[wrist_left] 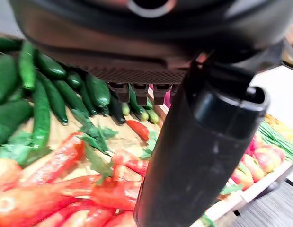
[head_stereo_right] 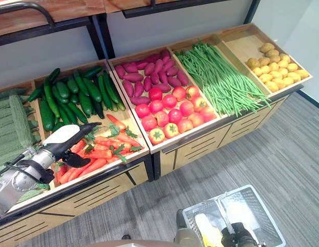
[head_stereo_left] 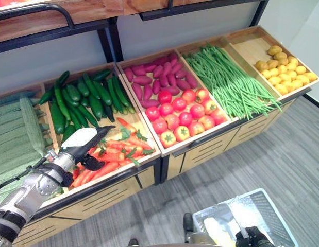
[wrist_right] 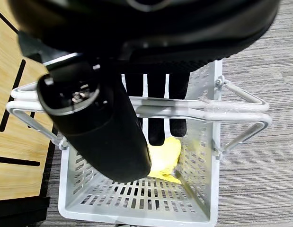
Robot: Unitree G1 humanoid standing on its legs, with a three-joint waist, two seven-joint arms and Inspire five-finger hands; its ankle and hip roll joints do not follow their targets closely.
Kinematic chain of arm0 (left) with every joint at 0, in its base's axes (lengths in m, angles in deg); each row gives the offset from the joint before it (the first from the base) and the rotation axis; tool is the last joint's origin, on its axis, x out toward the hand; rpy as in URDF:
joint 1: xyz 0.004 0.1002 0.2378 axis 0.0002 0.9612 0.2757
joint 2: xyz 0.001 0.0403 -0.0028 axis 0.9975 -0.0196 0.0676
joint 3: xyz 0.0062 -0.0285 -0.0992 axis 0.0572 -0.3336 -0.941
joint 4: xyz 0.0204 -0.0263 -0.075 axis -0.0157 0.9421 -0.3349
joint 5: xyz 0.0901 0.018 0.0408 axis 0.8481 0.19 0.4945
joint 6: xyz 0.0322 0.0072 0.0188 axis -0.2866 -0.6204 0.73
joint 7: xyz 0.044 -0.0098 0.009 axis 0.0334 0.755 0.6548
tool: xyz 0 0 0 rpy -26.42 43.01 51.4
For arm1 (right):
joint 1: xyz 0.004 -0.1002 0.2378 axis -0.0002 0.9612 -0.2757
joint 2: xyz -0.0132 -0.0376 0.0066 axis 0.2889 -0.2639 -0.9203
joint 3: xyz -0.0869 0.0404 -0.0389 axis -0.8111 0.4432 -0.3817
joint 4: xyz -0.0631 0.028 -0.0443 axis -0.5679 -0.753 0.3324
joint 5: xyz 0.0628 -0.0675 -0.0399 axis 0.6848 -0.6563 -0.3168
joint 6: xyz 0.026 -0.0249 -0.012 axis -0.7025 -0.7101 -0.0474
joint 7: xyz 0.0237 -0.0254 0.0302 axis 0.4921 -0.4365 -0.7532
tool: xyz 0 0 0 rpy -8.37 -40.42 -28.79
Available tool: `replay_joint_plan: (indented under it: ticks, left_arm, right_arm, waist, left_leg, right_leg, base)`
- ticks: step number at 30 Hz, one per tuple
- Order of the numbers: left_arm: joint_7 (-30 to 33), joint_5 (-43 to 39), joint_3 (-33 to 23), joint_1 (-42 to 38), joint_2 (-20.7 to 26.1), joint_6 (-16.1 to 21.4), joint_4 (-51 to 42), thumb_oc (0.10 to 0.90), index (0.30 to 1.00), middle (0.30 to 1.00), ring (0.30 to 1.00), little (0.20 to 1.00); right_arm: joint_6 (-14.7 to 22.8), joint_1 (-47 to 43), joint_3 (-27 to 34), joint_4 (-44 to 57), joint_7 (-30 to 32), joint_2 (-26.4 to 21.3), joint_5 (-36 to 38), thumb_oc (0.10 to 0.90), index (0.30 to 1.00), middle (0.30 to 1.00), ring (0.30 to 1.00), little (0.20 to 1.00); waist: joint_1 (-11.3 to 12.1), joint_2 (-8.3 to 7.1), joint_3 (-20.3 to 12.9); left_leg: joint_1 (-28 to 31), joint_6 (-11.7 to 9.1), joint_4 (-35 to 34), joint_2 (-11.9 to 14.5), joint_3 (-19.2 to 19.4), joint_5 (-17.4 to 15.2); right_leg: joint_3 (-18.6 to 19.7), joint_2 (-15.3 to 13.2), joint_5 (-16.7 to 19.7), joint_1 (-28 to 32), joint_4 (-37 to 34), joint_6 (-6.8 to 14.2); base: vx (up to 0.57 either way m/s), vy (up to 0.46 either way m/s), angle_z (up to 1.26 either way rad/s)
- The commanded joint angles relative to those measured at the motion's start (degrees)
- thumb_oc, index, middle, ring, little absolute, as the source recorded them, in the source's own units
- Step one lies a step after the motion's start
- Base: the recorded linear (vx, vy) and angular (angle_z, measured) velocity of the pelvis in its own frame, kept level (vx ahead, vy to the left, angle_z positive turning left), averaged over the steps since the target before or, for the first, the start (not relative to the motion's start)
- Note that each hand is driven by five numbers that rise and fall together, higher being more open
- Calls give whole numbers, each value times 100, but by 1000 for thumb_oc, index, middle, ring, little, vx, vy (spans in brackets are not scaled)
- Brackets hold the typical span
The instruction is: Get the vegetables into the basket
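left hand (head_stereo_left: pixel 84 145): fingers straight, holding nothing, above the carrots (head_stereo_left: pixel 115 149)
right hand (wrist_right: pixel 113 123): curled round the basket handle (wrist_right: pixel 198 109)

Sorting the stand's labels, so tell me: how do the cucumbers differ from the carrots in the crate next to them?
The cucumbers are dark green and smooth; the carrots are orange-red with green leafy tops. The cucumbers lie in the rear section, the carrots in the front one, nearer the aisle. The left hand hovers over the carrots, not the cucumbers. Both are long, slim and heaped loosely in wooden compartments.
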Motion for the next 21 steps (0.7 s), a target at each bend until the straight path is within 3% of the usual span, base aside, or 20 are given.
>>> replay_joint_plan:
  ticks: [1,9,21]
  left_arm:
    - [120,-170,-122,-955,389,200,194,900,1000,1000,1000,1000]
    - [185,184,395,-1414,155,104,794,900,1000,1000,1000,1000]
    - [146,304,572,-1519,-47,91,994,900,1000,1000,1000,1000]
  right_arm:
    - [190,-210,-100,112,78,-290,118,400,300,300,300,300]
    - [171,-360,-116,131,122,-360,112,400,300,300,300,300]
    - [141,-388,-109,73,114,-362,83,400,300,300,300,300]
  waist:
    - [-160,-283,-194]
    - [-208,-275,-104]
    - [-260,-241,-43]
  left_leg:
    - [-340,-47,5,29,-94,90]
    - [-392,-43,5,48,-48,110]
    - [-367,-38,5,50,16,92]
  right_leg:
    - [-28,-589,-264,328,34,650]
    - [46,-569,-243,229,34,649]
    - [113,-556,-251,204,34,638]
  base:
    - [2,-1,-7]
    - [-5,1,-6]
    - [2,1,-2]
